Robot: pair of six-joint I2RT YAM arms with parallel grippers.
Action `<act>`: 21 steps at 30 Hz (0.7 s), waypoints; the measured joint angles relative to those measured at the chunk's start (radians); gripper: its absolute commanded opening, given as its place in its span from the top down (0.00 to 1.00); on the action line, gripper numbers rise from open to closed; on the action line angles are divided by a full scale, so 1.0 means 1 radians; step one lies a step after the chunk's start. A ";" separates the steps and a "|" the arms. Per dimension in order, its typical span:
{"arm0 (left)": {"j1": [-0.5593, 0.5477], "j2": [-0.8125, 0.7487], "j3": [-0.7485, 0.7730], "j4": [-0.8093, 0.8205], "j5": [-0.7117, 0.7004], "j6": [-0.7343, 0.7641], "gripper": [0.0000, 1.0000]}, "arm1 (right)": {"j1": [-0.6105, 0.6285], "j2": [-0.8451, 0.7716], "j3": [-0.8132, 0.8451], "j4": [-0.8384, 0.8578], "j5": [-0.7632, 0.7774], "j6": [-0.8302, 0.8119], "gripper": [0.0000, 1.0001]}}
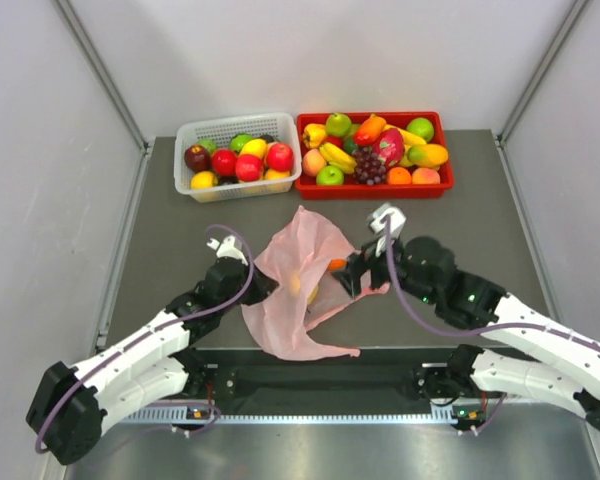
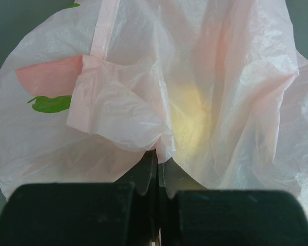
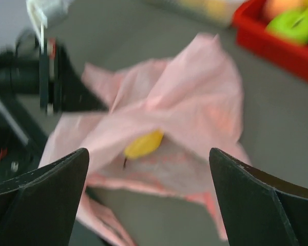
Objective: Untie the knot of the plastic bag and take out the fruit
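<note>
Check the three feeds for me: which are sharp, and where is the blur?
Top external: sharp and evenly lit, thin translucent pink plastic bag clear. Right wrist: soft and smeared throughout, small yellow fruit only a blob. Left wrist: plastic fairly crisp, the fruit behind it just a yellow glow.

The plastic bag (image 1: 295, 270) is thin, crinkly, translucent pink film (a smooth yellow fruit (image 3: 143, 144) lies inside); the counter (image 1: 480, 220) is matt grey; the one-o'clock crate (image 1: 420, 190) is glossy red plastic.

Dark grey table (image 1: 480, 215) between plain white walls (image 1: 330, 50), under soft even light
</note>
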 measured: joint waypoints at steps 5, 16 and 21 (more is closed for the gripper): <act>0.000 0.000 0.000 -0.030 -0.013 0.001 1.00 | 0.161 0.025 -0.123 -0.042 0.022 0.065 0.10; 0.000 0.090 0.004 -0.038 -0.046 0.008 1.00 | 0.234 0.274 -0.197 0.080 0.101 0.140 0.01; 0.000 0.122 0.004 -0.031 -0.048 0.013 1.00 | 0.239 0.396 -0.196 0.145 0.175 0.144 0.00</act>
